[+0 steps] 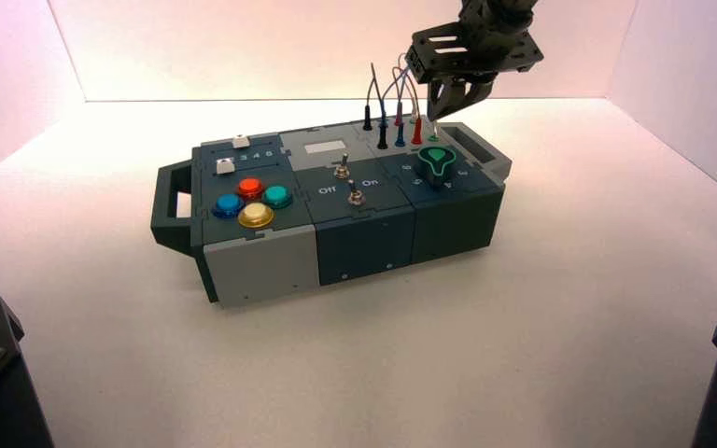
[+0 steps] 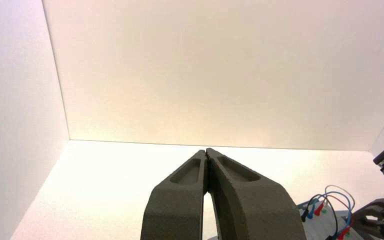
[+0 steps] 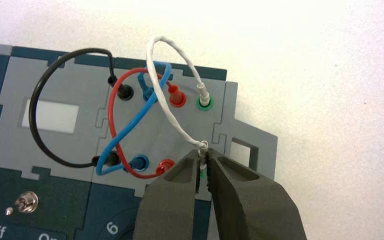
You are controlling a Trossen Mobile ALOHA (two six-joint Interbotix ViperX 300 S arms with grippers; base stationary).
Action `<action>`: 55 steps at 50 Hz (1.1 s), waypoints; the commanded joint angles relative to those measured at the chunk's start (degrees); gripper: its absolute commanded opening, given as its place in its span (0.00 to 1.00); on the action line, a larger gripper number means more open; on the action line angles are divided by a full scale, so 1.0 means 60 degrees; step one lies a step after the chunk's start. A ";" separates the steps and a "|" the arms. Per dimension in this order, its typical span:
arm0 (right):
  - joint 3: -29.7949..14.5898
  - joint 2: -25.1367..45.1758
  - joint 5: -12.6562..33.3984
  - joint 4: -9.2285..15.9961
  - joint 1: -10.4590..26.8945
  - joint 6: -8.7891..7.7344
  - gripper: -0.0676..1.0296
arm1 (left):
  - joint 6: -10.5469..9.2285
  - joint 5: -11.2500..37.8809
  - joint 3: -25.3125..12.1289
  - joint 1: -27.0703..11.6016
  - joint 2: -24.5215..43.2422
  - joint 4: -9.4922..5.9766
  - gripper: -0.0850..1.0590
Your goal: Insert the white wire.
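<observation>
Tabletop: bare white, smooth, pale
On the tabletop: one grey and dark-blue box, toward 11 o'clock from the middle
Box handles: one at 9 o'clock, another at 2 o'clock

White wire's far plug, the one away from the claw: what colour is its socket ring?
Green, clearest in right wrist view.

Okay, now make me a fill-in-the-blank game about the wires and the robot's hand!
The robot's right hand is closed on the plug of the thin ____ wire.
That wire's other plug sits in a round socket with a ____ rim.
The robot's left hand waits off to the side, and its fingers are ____.
The wires run between sockets on the box's flat ____ panel.

Missing words: white; green; shut; grey.
</observation>
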 commanded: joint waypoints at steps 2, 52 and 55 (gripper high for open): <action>-0.0044 -0.0117 0.0059 0.0088 0.0161 0.0029 0.04 | 0.0000 -0.0103 -0.0264 0.0044 0.0103 0.0029 0.05; -0.0190 0.0161 0.0000 -0.0117 0.0088 0.0015 0.04 | 0.0029 -0.0103 -0.0264 0.0044 0.0059 0.0029 0.05; -0.0190 0.0176 -0.0015 -0.0132 0.0044 0.0015 0.04 | 0.0029 -0.0103 -0.0264 0.0044 0.0059 0.0029 0.05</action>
